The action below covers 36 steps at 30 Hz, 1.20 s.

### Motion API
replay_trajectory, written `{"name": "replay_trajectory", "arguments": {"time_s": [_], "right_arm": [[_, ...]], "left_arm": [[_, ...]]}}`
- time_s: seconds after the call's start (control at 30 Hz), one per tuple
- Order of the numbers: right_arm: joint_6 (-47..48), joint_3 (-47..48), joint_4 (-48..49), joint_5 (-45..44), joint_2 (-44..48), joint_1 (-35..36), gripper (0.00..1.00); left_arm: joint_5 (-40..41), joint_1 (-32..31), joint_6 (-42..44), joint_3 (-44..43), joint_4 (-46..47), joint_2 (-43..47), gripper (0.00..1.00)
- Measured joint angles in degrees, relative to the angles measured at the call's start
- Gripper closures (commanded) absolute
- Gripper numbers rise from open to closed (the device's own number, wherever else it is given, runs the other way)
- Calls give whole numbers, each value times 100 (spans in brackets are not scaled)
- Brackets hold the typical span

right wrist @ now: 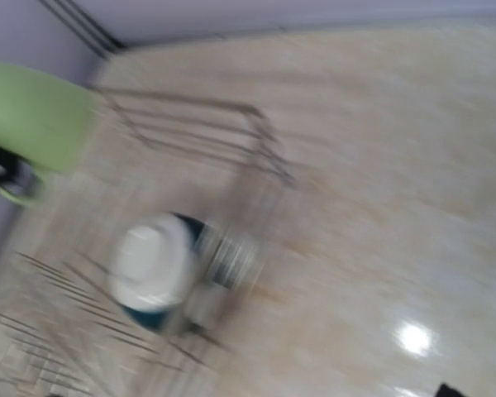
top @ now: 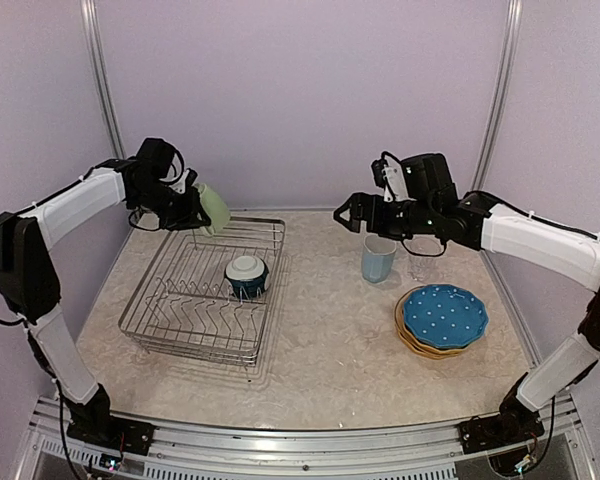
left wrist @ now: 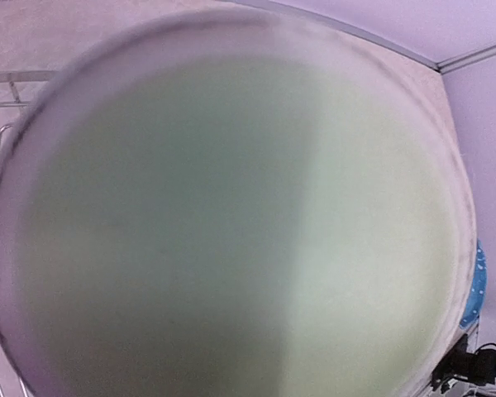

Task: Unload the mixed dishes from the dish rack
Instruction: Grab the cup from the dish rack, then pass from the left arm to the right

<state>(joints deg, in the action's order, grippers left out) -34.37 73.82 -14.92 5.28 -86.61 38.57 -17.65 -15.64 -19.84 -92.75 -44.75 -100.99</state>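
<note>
The left claw (top: 193, 203) is closed on the light green mug (top: 216, 208). The mug is held tilted at the tip of the claw, over the far edge of the dish rack (top: 195, 350). In the left wrist view a round, pale green face of the mug (left wrist: 231, 223) fills almost the whole picture and is blurred, so the fingers cannot be seen there.

The dark-teal bowl (top: 247, 275) is seen inside the rack, among the prongs, with its white underside turned up. It lies below the left claw, nearer to the arm bases and a little toward the right arm's side, well apart from the mug.

The right claw (top: 342, 212) is open and nothing is gripped between its fingers. It is held above the worktop (top: 320, 370), pointing toward the rack, between the rack and the unloaded dishes. The light blue mug (top: 378, 258) stands upright on the worktop, under the claw and slightly behind its fingertips. The blue white-dotted plate (top: 444, 315) lies further back along the right arm, on top of the orange-yellow plate (top: 416, 345).

In the blurred right wrist view the rack (right wrist: 190, 124), the bowl (right wrist: 153, 265) and the green mug (right wrist: 33, 116) are seen ahead of the right claw, the mug at the far left.
</note>
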Motion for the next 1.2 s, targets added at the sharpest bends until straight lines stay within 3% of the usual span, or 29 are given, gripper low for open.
{"name": "replay_trajectory", "arguments": {"time_s": [0.33,0.7,0.93,1.2], "right_arm": [[-1545,-389,2524,1233,-481,46,5],[-3335,-439,5101,2205,-1449,304,6],[-3724,-417,5908,2487,-1683,503,27],[-3797,-256,6474,2708,-1703,601,40]], "left_arm": [[-1652,-378,-264,933,1574,914,100],[-2131,-1257,55,1759,2695,1580,100],[-2400,-1449,245,1910,3082,1650,100],[-2931,-1541,201,2210,3622,1650,100]]}}
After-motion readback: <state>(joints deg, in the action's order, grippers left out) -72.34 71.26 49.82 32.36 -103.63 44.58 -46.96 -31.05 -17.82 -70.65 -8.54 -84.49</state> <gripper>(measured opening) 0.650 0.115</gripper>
